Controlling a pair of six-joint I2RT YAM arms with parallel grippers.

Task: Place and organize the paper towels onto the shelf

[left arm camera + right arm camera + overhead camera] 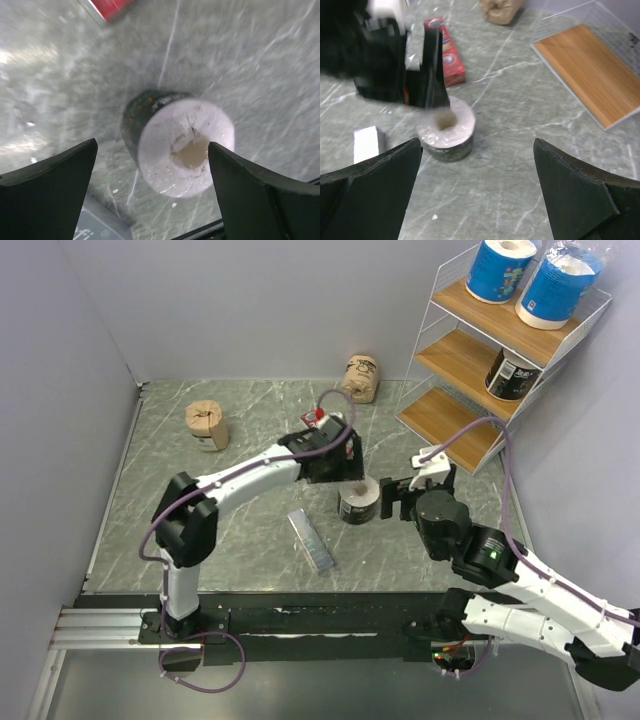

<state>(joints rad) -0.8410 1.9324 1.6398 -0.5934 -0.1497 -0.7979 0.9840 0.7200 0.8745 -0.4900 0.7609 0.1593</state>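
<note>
Top view: we see the shelf (505, 350) at 2 o'clock. Two blue rolls (503, 268) stand on its top tier and a shelved black roll (511, 375) on the middle tier. On the bench (180, 530) there is a far tan roll (361, 378) at 12, a left tan roll (207, 424) at 10, and a loose black roll (358, 502) upright near centre. The left tool (343, 472) hangs just above that roll's 11 o'clock side. The right tool (392, 498) is well above the roll's height, off to its 3 o'clock side. A grey bar (312, 538) lies at the roll's 8 o'clock, and a red packet (318, 418) peeks out behind the left arm.

Left wrist, blurred: we look down on the loose black roll (180, 145), white end and core up. The left tool (151, 150) is spread wide, with its fingers (50, 190) in the lower corners, clear of the roll. Red packet (112, 7) at 11, grey bar (100, 227) corner at 7.

Right wrist: the right tool (476, 145) is spread wide, holding nothing. The loose black roll (447, 134) stands ahead at 10 o'clock. The left tool (426, 87) is a blur right over it, and we cannot tell if they touch. Red packet (449, 57) behind, grey bar (367, 142) at 9, far tan roll (500, 9) at 12, shelf (592, 72) bottom tier at 2.
</note>
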